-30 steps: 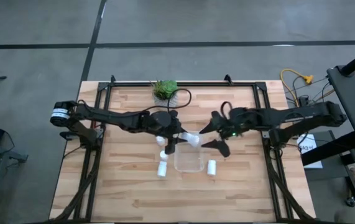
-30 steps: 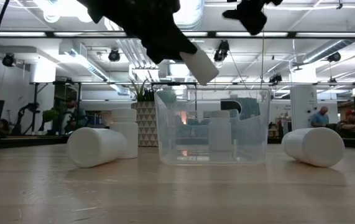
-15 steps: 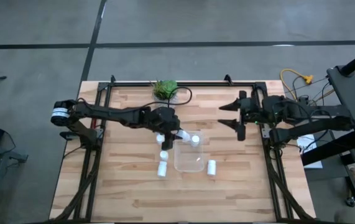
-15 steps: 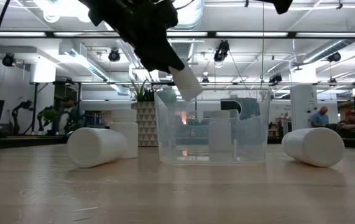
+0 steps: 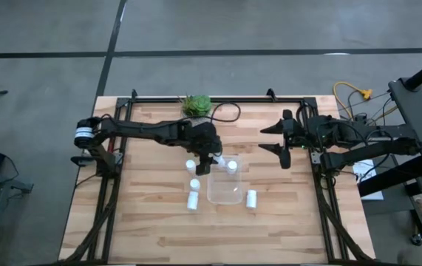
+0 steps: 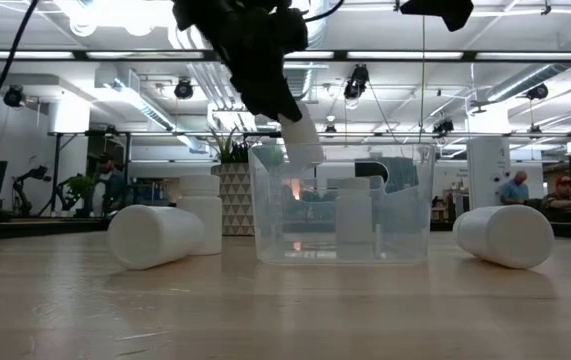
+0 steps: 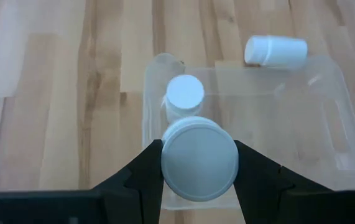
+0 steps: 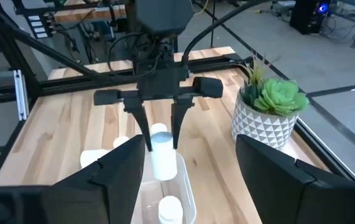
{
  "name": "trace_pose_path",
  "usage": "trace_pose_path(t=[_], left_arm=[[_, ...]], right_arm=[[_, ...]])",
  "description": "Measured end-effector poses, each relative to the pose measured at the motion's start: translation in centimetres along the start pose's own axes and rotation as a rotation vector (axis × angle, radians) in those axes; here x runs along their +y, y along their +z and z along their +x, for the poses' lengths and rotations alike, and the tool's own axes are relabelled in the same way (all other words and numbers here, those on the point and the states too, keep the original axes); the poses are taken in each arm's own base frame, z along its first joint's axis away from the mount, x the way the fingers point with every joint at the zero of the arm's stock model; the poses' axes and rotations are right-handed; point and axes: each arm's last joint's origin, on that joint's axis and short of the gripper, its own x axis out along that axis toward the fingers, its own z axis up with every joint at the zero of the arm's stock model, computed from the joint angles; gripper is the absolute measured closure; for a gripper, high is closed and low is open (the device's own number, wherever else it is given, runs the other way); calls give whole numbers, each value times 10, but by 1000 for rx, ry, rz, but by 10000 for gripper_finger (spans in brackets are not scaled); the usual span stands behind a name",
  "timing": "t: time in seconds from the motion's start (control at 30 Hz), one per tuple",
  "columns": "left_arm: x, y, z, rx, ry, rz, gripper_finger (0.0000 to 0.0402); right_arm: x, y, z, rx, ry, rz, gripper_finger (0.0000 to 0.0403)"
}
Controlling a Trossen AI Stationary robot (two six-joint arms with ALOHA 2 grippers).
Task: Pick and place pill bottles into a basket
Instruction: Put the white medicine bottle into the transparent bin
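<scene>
Your L gripper (image 7: 197, 163) is clamped on a pill bottle (image 7: 198, 158), hanging at the basket's L-arm-side edge. One bottle stands inside (image 7: 184, 96). R gripper (image 5: 283, 145), fingers apart, sits well off toward the R table edge; open wood between it and the basket. Low view shows the held bottle tilted, its lower end just below the rim line. High view shows three bottles (image 5: 193, 199) outside on the L, one (image 5: 252, 198) on the R.
</scene>
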Motion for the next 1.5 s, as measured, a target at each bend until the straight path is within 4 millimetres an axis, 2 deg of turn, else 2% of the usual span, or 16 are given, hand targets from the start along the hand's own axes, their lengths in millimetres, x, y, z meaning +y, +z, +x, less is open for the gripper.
trace_pose_path(t=[0.23,0.57,1.27,1.5], left_arm=[[3,13,13,106,-19,12,262],[6,6,41,227,-60,5,262],[8,5,46,207,-61,21,262],[9,-3,64,248,-98,13,262]], right_arm=[[0,0,-1,-1,0,-10,165],[-1,-5,-1,49,-13,-20,170],[-2,-8,-1,79,-40,-32,177],[-3,-9,-1,88,-41,-35,179]])
